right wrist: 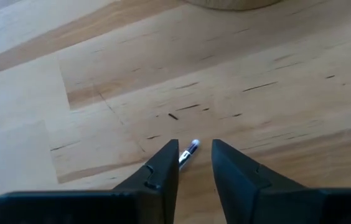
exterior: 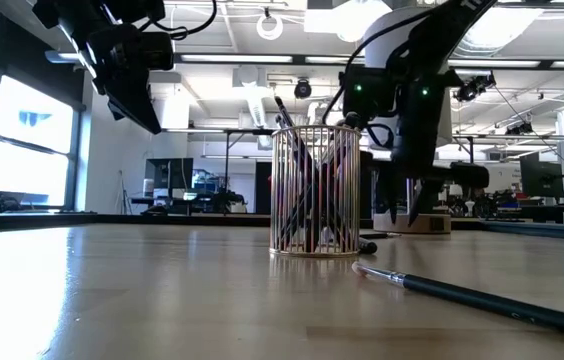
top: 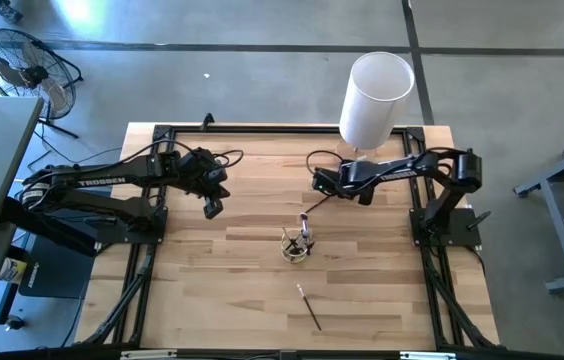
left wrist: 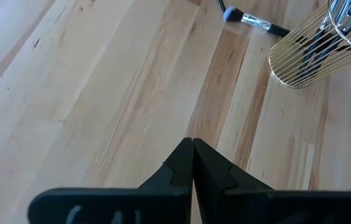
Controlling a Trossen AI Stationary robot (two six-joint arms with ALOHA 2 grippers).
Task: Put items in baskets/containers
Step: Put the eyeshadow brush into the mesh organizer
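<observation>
A small round cup point(top: 297, 246) point(exterior: 314, 200) point(left wrist: 315, 56) with thin upright gold ribs stands mid-table, and several brushes point(exterior: 292, 150) stand inside it. One dark-handled brush point(top: 322, 204) point(left wrist: 253, 22) lies flat on the table just beyond the cup, its handle end toward the cup. My right gripper point(top: 315, 183) point(exterior: 399, 215) point(right wrist: 194, 149) is open, fingers pointing down a little above the table. That brush's head end point(right wrist: 190, 151) shows between its fingertips. Another brush point(top: 309, 305) point(exterior: 482, 298) lies nearer the near edge. My left gripper point(top: 212, 207) point(left wrist: 192, 143) hangs shut, raised, left of the cup.
A tall white cylinder point(top: 374, 100) on a wooden base stands at the far edge, behind my right arm. Bare wood lies between my left gripper and the cup. A black frame runs around the table's edges point(top: 152, 240).
</observation>
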